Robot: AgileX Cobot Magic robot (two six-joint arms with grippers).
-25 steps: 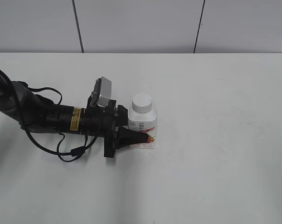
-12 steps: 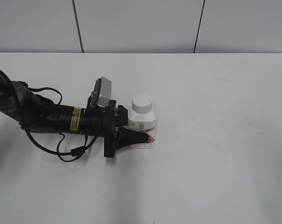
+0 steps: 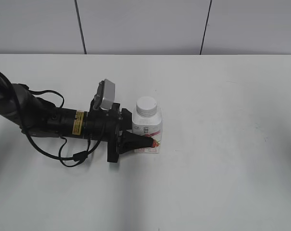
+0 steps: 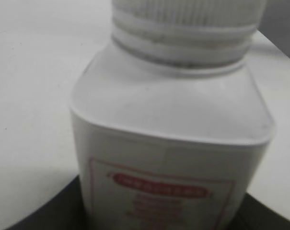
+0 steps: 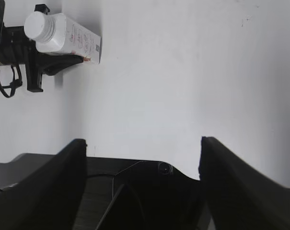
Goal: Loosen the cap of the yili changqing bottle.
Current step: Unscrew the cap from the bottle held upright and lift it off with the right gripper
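1. Black left arm lying low across the white counter [image 3: 222,159], reaching in from the left edge in the exterior view.
2. Left pincer [image 3: 138,137] closed around the lower body of the yili changqing bottle [image 3: 147,130], one dark finger [image 3: 138,142] across the red-pink label.
3. Bottle upright, near the counter's middle; white ribbed cap [image 3: 146,106] seated on the neck, nothing touching it.
4. Up close in the left wrist view: bottle [image 4: 171,143] filling the frame, cap [image 4: 185,19] at top, blurred.
5. Right pincer [image 5: 140,187] open, two dark fingers [image 5: 61,187] spread wide, holding nothing, well apart from the bottle [image 5: 63,33] far off at upper left.
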